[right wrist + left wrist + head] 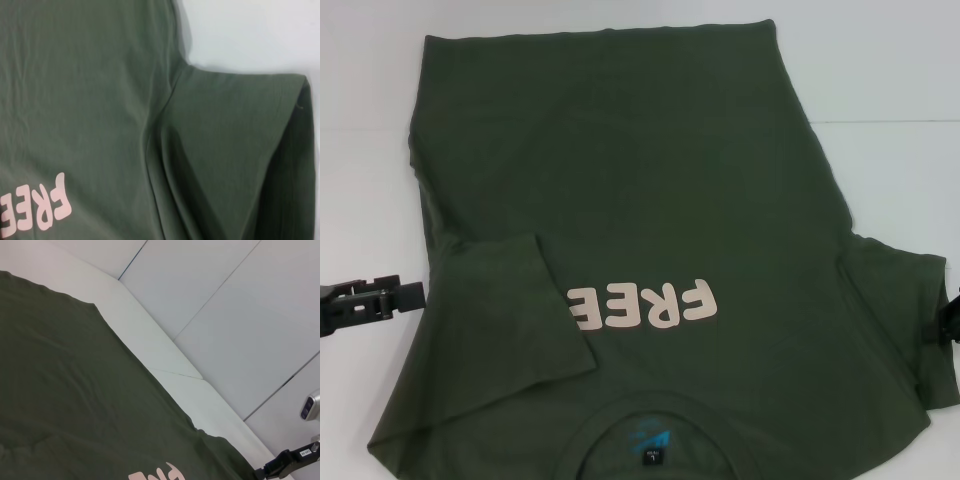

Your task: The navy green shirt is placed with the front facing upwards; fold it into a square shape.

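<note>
Head view has the navy green shirt [650, 200] flat across the worktop [880, 70], left sleeve already folded in; left tool [380, 298] at mid-left, can't tell its grip; right sleeve could bunch if pinched unevenly.

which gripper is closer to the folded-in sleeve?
Left. The left gripper sits on the white table just off the shirt edge, beside the folded-in sleeve. The right gripper is at the opposite sleeve, across the shirt.
</note>
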Robot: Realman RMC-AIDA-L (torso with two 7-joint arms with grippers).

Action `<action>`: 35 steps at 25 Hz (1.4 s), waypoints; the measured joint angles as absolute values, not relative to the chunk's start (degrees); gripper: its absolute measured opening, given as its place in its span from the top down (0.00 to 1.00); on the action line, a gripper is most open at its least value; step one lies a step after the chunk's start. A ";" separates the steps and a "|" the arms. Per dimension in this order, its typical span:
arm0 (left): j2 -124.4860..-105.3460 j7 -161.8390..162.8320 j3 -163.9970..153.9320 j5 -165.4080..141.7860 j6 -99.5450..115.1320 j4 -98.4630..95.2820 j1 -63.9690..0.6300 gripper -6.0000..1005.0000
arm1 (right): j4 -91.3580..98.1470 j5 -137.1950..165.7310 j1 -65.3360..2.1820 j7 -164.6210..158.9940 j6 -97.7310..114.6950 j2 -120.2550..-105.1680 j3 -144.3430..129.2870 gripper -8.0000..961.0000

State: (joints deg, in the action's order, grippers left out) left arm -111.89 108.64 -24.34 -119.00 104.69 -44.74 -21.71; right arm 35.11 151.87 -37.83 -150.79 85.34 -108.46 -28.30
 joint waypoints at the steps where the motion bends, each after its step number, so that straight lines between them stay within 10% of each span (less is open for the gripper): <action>1: -111.89 108.63 -24.34 -119.00 104.69 -44.74 -21.71 0.10 | 35.12 151.88 -37.85 -150.68 85.39 -108.45 -28.31 0.91; 35: -111.97 109.07 -24.35 -118.91 104.58 -44.34 -21.71 0.10 | 41.08 151.61 -36.88 -149.18 91.62 -106.03 -28.24 0.99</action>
State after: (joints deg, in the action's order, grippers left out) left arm -111.97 109.07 -24.35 -118.91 104.58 -44.34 -21.71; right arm 41.08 151.61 -36.88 -149.18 91.62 -106.03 -28.24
